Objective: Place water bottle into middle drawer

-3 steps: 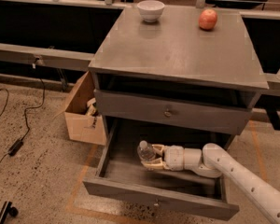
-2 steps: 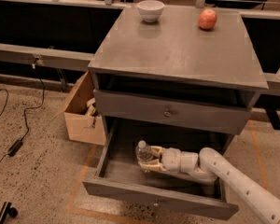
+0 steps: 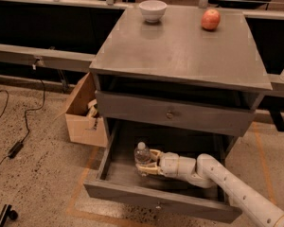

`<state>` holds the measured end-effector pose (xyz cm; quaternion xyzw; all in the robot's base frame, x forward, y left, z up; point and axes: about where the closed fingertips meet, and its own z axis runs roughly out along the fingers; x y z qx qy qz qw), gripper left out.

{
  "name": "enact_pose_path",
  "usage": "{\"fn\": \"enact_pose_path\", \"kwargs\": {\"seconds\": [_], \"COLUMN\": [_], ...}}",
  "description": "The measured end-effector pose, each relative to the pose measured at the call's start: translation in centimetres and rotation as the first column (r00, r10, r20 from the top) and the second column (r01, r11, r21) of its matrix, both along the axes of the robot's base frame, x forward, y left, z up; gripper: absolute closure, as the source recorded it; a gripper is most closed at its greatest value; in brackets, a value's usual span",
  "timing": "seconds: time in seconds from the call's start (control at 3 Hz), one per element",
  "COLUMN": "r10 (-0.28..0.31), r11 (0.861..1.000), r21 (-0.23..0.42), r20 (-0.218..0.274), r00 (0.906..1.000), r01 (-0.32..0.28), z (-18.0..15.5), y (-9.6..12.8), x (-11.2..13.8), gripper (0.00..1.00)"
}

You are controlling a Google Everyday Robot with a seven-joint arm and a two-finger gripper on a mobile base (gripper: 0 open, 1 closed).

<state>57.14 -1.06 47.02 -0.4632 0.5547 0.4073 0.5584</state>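
The water bottle [image 3: 142,155], small and clear with a white cap, stands upright inside the pulled-out drawer [image 3: 132,193], the grey cabinet's lowest drawer, toward its left side. My gripper [image 3: 146,162] reaches in from the lower right on a white arm. Its tan fingers [image 3: 151,153] are opening around the bottle's body, with the bottle low over or on the drawer floor; I cannot tell which.
The grey cabinet top [image 3: 180,46] carries a white bowl [image 3: 152,10] and a red apple [image 3: 210,19]. The closed drawer with a round knob [image 3: 169,114] overhangs the open one. A cardboard box [image 3: 83,112] stands left of the cabinet; a cable [image 3: 19,126] lies on the floor.
The gripper and the bottle have shifted slightly to the left inside the drawer. The gripper has started to open.
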Motion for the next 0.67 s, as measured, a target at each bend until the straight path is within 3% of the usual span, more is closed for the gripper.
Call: {"fn": "enact_pose_path", "kwargs": {"seconds": [0.33,0.67], "r10": [0.000,-0.002], "r11": [1.000,1.000], "r21": [-0.004,-0.005], "r20": [-0.002,-0.002], "r00": [1.0000,1.0000], "r01": [0.000,0.002], "z": [-0.66,-1.25], "y": [0.82,1.25], "x": [0.34,0.79], "gripper": [0.52,0.28]}}
